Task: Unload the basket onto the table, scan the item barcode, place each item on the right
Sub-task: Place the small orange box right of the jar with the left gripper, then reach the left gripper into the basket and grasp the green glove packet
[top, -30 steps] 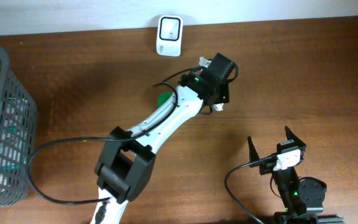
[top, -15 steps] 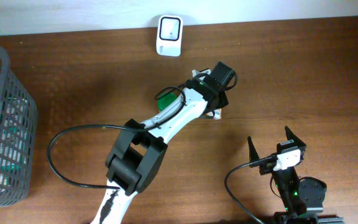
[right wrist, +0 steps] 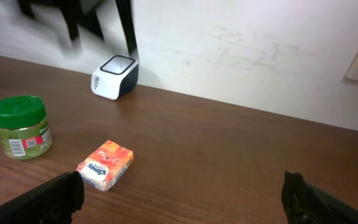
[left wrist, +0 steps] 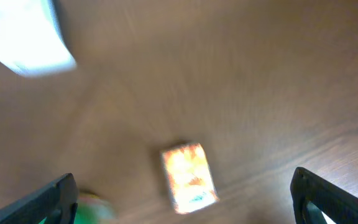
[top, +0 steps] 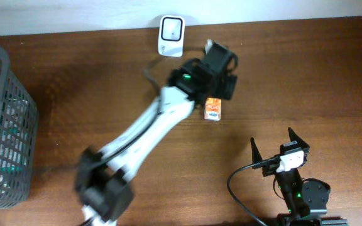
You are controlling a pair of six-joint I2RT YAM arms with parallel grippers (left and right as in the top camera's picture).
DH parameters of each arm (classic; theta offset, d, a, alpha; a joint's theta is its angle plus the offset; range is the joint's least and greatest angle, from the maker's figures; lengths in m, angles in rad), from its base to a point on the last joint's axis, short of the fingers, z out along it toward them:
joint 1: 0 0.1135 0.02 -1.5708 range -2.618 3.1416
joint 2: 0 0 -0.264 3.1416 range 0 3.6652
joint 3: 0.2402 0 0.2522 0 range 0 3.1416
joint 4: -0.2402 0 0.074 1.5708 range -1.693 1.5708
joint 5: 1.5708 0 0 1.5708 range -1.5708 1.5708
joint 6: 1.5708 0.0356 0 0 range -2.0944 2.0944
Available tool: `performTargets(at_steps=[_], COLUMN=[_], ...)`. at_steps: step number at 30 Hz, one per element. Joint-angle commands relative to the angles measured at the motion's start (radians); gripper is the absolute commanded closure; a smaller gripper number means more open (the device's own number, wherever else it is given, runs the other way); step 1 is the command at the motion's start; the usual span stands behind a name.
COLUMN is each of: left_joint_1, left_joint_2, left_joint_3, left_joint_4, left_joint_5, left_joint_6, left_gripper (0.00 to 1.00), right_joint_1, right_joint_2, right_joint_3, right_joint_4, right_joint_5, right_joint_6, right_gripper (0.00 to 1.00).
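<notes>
The item, a small orange tissue pack (top: pixel 213 108), lies flat on the brown table, free of both grippers. It also shows blurred in the left wrist view (left wrist: pixel 189 177) and in the right wrist view (right wrist: pixel 105 164). My left gripper (top: pixel 219 63) hovers just behind it, raised off the table, with its jaws wide open (left wrist: pixel 182 182) and nothing between them. The white barcode scanner (top: pixel 171 36) stands at the table's back edge, left of that gripper. My right gripper (top: pixel 273 139) rests open near the front right, empty (right wrist: pixel 182 186).
A green-lidded jar (right wrist: pixel 18 126) stands left of the pack; the left arm hides it from above. A grey mesh basket (top: pixel 5 125) with items fills the left edge. A white wall runs behind the scanner (right wrist: pixel 114 77).
My left gripper has opened and let go of the tissue pack, which now lies on the table. The gripper has lifted and swung back towards the scanner. The right arm is still.
</notes>
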Motion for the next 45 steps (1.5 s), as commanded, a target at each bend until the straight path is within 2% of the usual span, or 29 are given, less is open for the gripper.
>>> performTargets(at_steps=[1, 8, 10, 13, 17, 18, 24, 26, 28, 29, 31, 35, 41, 45], left_joint_1=[0.078, 0.436, 0.55, 0.776, 1.029, 1.11, 1.358, 1.415, 1.461, 1.471, 1.488, 1.492, 1.497, 1.497], left_joint_2=[-0.237, -0.457, -0.49, -0.511, -0.489, -0.468, -0.37, -0.332, -0.285, -0.275, -0.256, -0.232, -0.209, -0.145], left_joint_3=[0.039, 0.039, 0.039, 0.039, 0.029, 0.025, 0.023, 0.023, 0.017, 0.01, -0.005, -0.075, -0.211, -0.226], left_joint_4=[-0.027, -0.079, -0.103, -0.173, -0.25, -0.257, -0.265, -0.271, -0.28, -0.279, -0.275, -0.235, -0.079, -0.041], left_joint_5=[-0.193, -0.229, -0.229, -0.216, -0.129, -0.077, 0.119, 0.128, 0.132, 0.13, 0.122, 0.109, 0.1, 0.1], left_joint_6=[0.241, 0.223, 0.184, 0.064, -0.05, -0.052, -0.023, -0.006, 0.076, 0.078, 0.104, 0.232, 0.437, 0.505], left_gripper=[0.01, 0.01, 0.0, 0.05, 0.08, 0.08, 0.11, 0.11, 0.32, 0.34, 0.32, 0.18, 0.19, 0.2], right_joint_1=[0.006, 0.006, 0.006, 0.006, 0.006, 0.006, 0.006, 0.006, 0.006, 0.006, 0.006, 0.006, 0.006, 0.006], right_joint_2=[-0.007, -0.007, -0.007, -0.007, -0.007, -0.007, -0.007, -0.007, -0.007, -0.007, -0.007, -0.007, -0.007, -0.007], right_joint_3=[-0.005, -0.005, -0.005, -0.005, -0.005, -0.005, -0.005, -0.005, -0.005, -0.005, -0.005, -0.005, -0.005, -0.005], right_joint_4=[-0.005, -0.005, -0.005, -0.005, -0.005, -0.005, -0.005, -0.005, -0.005, -0.005, -0.005, -0.005, -0.005, -0.005], right_joint_5=[-0.009, -0.009, -0.009, -0.009, -0.009, -0.009, -0.009, -0.009, -0.009, -0.009, -0.009, -0.009, -0.009, -0.009], right_joint_6=[0.004, 0.004, 0.004, 0.004, 0.004, 0.004, 0.004, 0.004, 0.004, 0.004, 0.004, 0.004, 0.004, 0.004], right_gripper=[0.02, 0.02, 0.02, 0.01, 0.02, 0.02, 0.02, 0.02, 0.02, 0.02, 0.02, 0.02, 0.02, 0.02])
